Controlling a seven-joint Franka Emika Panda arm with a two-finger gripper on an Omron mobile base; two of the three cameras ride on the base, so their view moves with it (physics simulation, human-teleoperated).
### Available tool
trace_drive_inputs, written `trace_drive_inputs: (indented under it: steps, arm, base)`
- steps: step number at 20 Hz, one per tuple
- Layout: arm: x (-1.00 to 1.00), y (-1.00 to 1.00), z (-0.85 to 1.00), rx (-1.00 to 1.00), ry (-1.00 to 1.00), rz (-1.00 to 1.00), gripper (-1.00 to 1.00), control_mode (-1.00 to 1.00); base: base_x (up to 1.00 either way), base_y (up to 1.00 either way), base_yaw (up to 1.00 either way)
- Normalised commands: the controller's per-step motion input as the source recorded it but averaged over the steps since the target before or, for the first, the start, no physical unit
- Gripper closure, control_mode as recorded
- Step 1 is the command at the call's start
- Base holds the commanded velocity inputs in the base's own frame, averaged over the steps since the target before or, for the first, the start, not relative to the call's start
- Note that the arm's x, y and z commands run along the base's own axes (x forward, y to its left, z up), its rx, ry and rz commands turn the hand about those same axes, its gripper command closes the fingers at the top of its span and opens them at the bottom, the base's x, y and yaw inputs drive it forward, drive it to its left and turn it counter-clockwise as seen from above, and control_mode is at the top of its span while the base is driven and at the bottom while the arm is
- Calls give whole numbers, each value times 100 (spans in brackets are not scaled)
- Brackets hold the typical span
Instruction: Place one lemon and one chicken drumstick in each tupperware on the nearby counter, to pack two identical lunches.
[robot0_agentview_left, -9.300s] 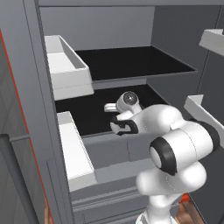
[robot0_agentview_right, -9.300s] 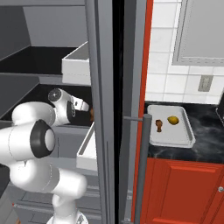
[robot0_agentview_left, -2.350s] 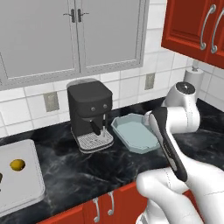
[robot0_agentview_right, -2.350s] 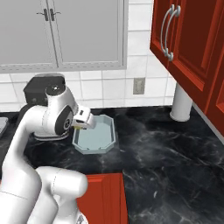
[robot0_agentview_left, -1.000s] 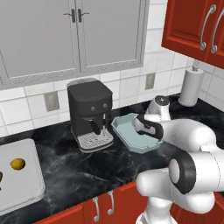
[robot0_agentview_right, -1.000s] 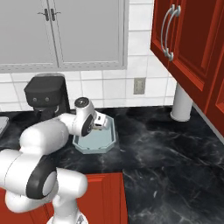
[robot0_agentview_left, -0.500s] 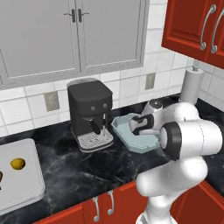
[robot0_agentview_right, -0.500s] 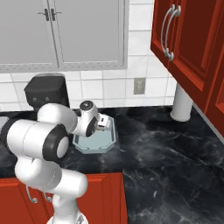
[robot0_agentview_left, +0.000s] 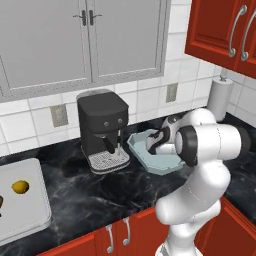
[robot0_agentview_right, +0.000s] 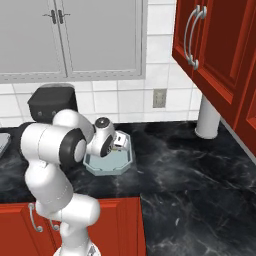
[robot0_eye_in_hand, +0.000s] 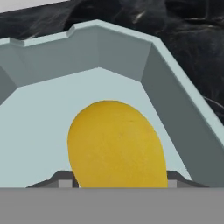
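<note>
- Left base view: my gripper (robot0_agentview_left: 156, 145) sits low inside the pale blue tupperware (robot0_agentview_left: 142, 156), at 3 o'clock of the coffee machine (robot0_agentview_left: 104, 129). Whitish-grey tupperware (robot0_agentview_left: 35, 212) at 8 o'clock w/ a lemon in it (robot0_agentview_left: 20, 187).
- Right base view: gripper at the blue tub's far end on the counter (robot0_agentview_right: 200, 175); jaw gap hidden.
- Hand view: lemon (robot0_eye_in_hand: 116, 146) between my fingertips (robot0_eye_in_hand: 61, 180), which look clamped on it, just over the tub floor.
- Risk: let go too high or tilted → lemon rolls, maybe over the low wall.
- No readable writing or brands.
</note>
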Motion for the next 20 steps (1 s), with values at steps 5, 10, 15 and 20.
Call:
trace_drive_inputs:
  steps: [5, 10, 15, 20]
  arm:
    - [22, 0, 0, 0, 3, 0, -100, -100]
    - [19, 1, 15, 0, -2, 0, -100, -100]
    - [-4, 5, 23, 0, -1, 0, -100, -100]
    - [-93, -16, 72, 0, -7, 0, -100, -100]
  base:
    - [0, 0, 0]
    - [0, 0, 0]
    - [0, 0, 0]
    - [0, 0, 0]
